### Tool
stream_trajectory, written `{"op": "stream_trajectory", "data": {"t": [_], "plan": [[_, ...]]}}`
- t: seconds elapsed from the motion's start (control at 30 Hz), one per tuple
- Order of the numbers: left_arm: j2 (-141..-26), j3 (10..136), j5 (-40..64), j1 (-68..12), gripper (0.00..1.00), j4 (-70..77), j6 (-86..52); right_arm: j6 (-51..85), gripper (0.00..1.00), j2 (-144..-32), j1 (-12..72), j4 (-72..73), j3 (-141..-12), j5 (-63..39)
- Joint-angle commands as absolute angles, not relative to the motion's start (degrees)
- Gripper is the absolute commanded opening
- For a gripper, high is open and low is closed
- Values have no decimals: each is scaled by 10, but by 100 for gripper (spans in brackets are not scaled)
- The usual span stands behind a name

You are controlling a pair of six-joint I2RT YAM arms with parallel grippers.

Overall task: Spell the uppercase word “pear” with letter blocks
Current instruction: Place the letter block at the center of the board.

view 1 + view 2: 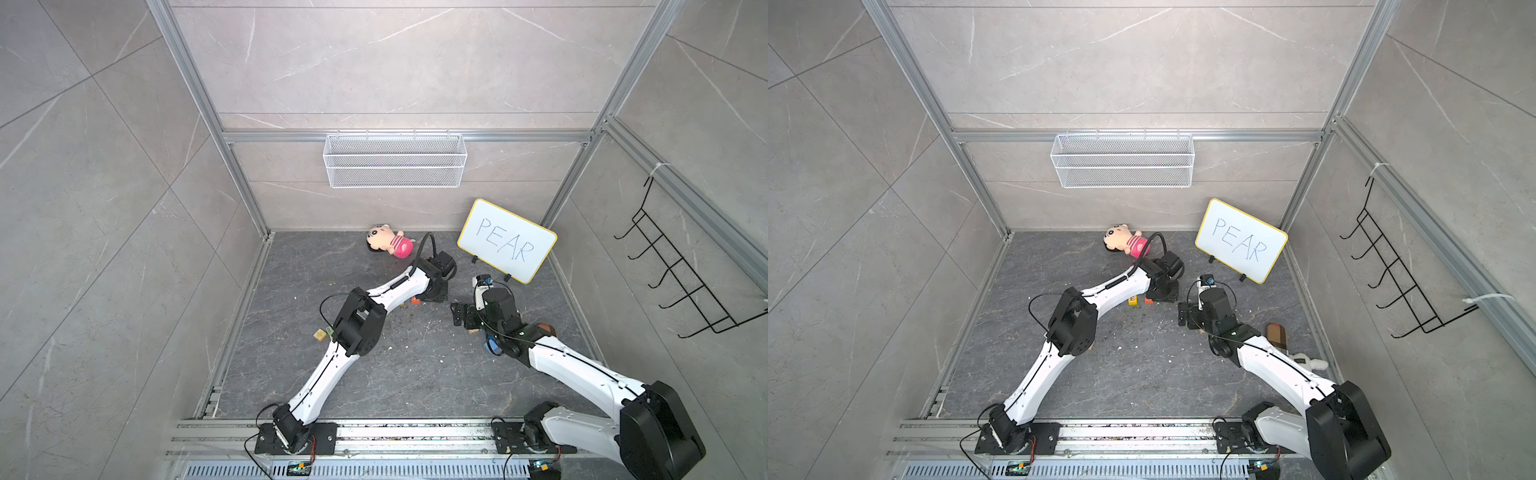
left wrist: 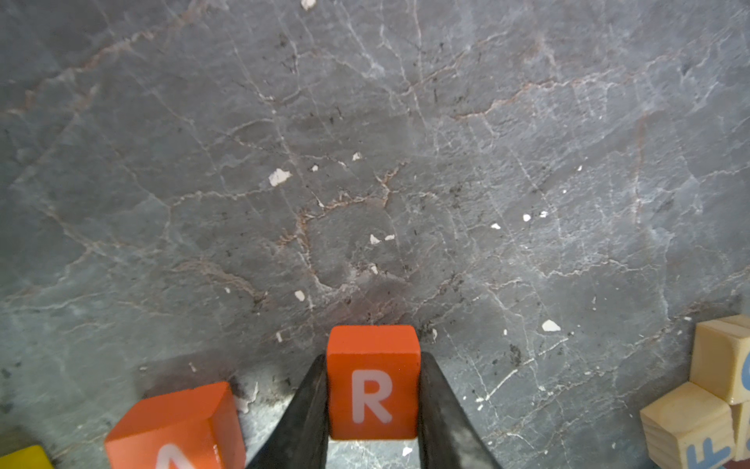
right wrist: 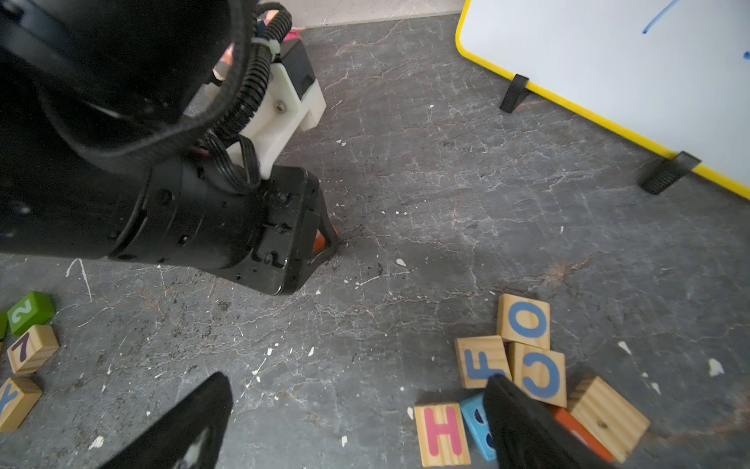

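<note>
Two black fingers (image 2: 308,410) of the left hand (image 2: 373,359) are pinching the red-orange R block (image 2: 372,390) by its flat sides. It is likely a light, stiff cube, its paint perhaps slick, so a square mid-face grip is suiting it. It is sitting near the orange A block (image 2: 178,422), down at the surface (image 2: 365,162) — the right hand (image 3: 357,379) is hanging spread wide.

R block (image 2: 372,381) is red-orange with white letter; A block (image 2: 174,426) orange; table (image 2: 365,142) dark grey, veined, white-flecked; whiteboard (image 1: 507,241) yellow-rimmed; doll (image 1: 390,245), at 12 o'clock, pink-striped.
</note>
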State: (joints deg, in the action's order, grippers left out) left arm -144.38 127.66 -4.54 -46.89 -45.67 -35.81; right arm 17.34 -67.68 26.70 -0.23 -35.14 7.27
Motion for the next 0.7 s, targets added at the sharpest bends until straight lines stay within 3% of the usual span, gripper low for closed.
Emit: {"op": "stream_trajectory", "data": {"t": [0.0, 0.47, 0.67], "plan": [[-1428, 1280, -60, -472, 40, -482, -360, 171, 99, -668, 265, 2, -346, 71], [-1346, 1281, -77, -469, 45, -472, -337, 170, 99, -669, 265, 16, -340, 70], [-1204, 1171, -91, -470, 47, -397, -308, 164, 99, -653, 265, 38, -327, 57]]}}
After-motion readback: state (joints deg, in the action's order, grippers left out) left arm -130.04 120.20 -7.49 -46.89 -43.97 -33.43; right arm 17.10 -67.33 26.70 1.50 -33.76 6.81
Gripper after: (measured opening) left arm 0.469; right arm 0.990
